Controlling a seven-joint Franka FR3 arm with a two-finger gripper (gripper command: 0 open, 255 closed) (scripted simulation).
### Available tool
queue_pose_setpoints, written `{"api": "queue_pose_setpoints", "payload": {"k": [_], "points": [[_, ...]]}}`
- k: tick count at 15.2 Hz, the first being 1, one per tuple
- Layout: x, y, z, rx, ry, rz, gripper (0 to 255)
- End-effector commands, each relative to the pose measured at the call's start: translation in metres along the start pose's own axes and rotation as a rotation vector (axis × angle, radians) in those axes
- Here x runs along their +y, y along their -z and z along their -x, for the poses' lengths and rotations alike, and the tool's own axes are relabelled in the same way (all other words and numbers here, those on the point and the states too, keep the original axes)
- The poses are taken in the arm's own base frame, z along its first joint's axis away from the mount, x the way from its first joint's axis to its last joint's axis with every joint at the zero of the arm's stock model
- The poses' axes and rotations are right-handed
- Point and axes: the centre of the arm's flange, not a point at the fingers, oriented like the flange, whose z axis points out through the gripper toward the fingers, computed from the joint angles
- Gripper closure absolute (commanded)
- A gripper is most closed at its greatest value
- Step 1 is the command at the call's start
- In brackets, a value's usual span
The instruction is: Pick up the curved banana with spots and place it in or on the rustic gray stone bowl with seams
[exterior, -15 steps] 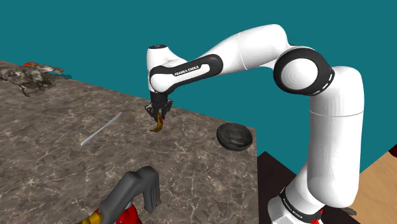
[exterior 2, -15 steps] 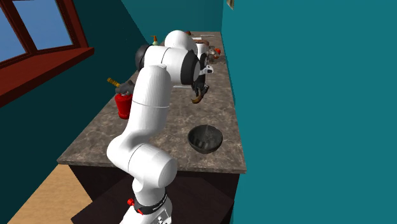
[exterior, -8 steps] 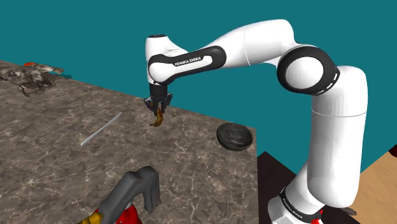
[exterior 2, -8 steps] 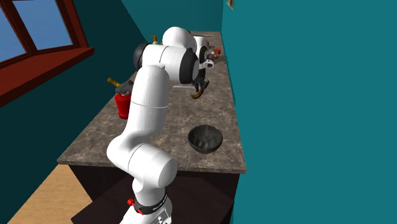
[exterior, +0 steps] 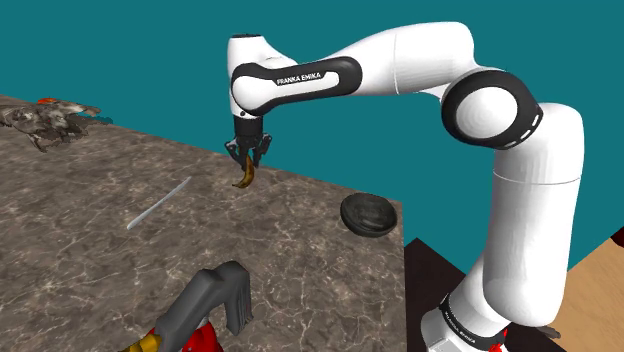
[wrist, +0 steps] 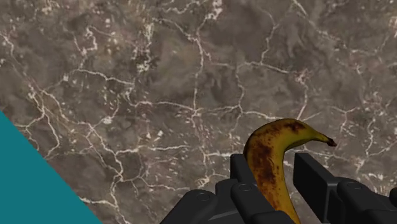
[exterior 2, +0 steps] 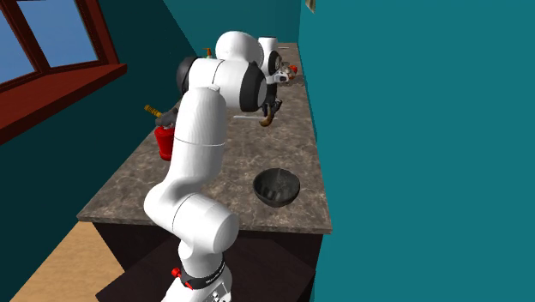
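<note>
A brown marbled counter [exterior: 300, 260] lay beneath the gripper [exterior: 248, 157]. A thin grey rod [exterior: 160, 204] rested on it near the gripper, and a grey-handled red object [exterior: 212, 293] stood well apart.

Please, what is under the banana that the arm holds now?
Brown marbled counter lies under the banana, which hangs clasped in the end effector. The bowl sits off to the side. The patch directly behind the banana is clear.

You're looking at a home kitchen. A long marbled counter [exterior 2: 296, 154] runs along a teal wall [exterior 2: 411, 129], facing a red-framed window [exterior 2: 60, 94] above wood flooring [exterior 2: 51, 257].
</note>
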Motion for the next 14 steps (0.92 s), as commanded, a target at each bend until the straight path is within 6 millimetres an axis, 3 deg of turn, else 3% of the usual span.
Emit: {"api": "queue_pose_setpoints", "payload": {"k": [1,2,14], "points": [[0.001,0.012,0.000,0.000,0.000,0.000,255],[0.001,0.014,0.000,0.000,0.000,0.000,255],[0.106,0.020,0.118,0.000,0.000,0.000,255]]}}
